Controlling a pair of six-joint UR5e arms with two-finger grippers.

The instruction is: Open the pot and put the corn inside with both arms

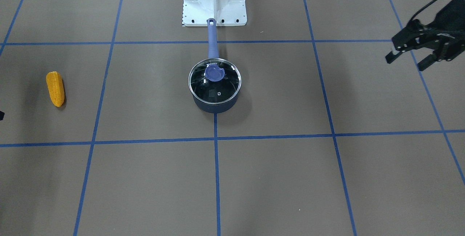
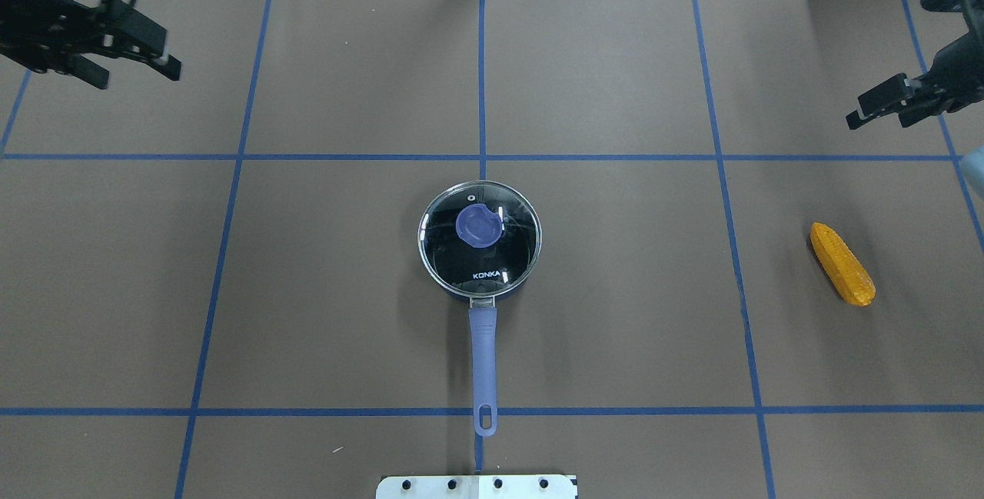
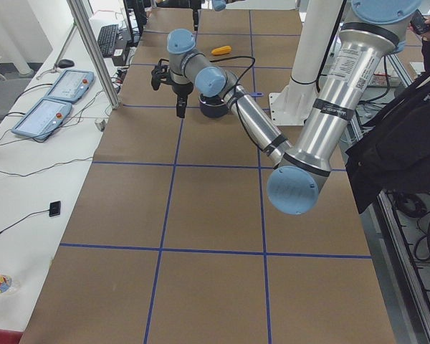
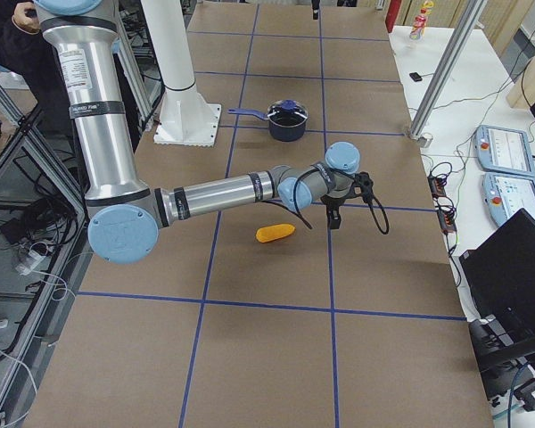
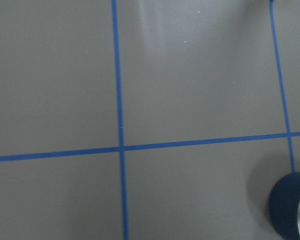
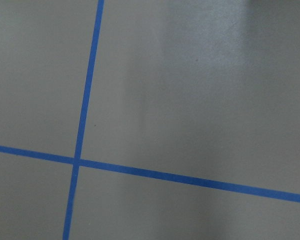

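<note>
**A:** Where is the pot sitting?

**B:** The pot (image 1: 216, 106) is sitting in the middle of the tabletop (image 2: 323, 314), about midway between the left and right edges. Its handle (image 2: 483, 360) is pointing straight at the robot-side edge, with the tip ending just short of the white base (image 2: 477, 486).

**A:** Is it open?

**B:** No. The glass lid (image 2: 480, 241) is resting on the rim and covering the pot fully, with its purple knob (image 2: 478, 225) facing up.

**A:** And the corn?

**B:** The corn (image 2: 842, 264) is lying flat near the right edge, well apart from the pot and at a slant to the blue tape lines. Nothing is touching it.

**A:** What are the arms doing?

**B:** The left gripper (image 2: 138, 74) is hovering over the far left corner, with its fingers spread apart and holding nothing. The right gripper (image 2: 880, 118) is hanging over the far right corner, between the corn and the far edge. It is partly cut off at the frame's side, but its fingers seem to be parted and empty too.

**A:** Are the wrist cameras showing anything?

**B:** The left one is catching a sliver of the pot's dark wall in its lower corner. The right one is showing only bare tabletop and tape.
</note>
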